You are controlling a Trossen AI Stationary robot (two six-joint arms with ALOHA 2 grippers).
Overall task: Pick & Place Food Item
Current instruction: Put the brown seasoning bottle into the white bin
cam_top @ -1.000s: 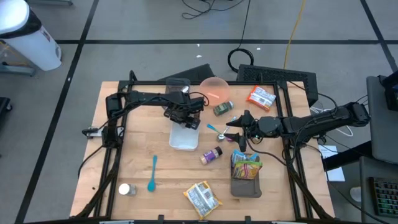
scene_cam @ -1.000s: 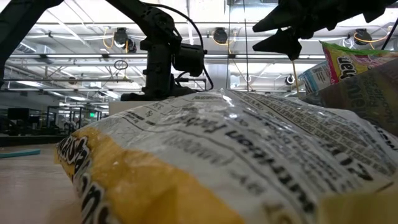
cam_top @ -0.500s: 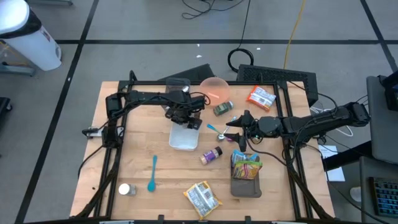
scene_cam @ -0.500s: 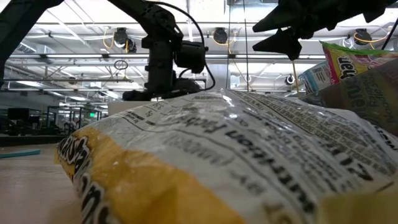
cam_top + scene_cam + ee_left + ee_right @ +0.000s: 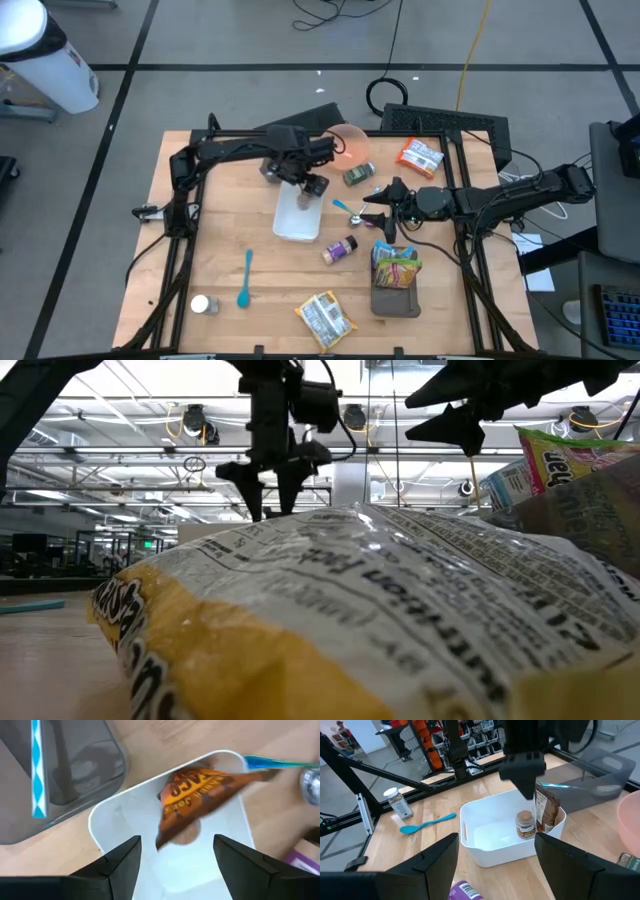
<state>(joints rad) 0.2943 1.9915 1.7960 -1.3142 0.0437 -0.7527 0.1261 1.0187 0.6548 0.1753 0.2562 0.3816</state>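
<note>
A white bin (image 5: pixel 296 218) stands mid-table. In it an orange-brown snack packet (image 5: pixel 196 795) leans against the bin's wall, next to a small brown-lidded jar (image 5: pixel 525 824). My left gripper (image 5: pixel 303 190) hangs above the bin, fingers pointing down, open and empty; it also shows in the low view (image 5: pixel 270 490) and in its wrist view (image 5: pixel 177 850). My right gripper (image 5: pixel 372 212) waits right of the bin, level, open and empty.
Around the bin are a pink bowl (image 5: pixel 347 145), a clear grey container (image 5: pixel 285 135), a green jar (image 5: pixel 358 176), a purple spice bottle (image 5: pixel 340 248), a blue spoon (image 5: pixel 244 278), a yellow-white snack bag (image 5: pixel 325 318) and a dark box with a green bag (image 5: pixel 396 270).
My left gripper has gone up out of the white bin and a little toward the table's far edge. The packet stays in the bin.
</note>
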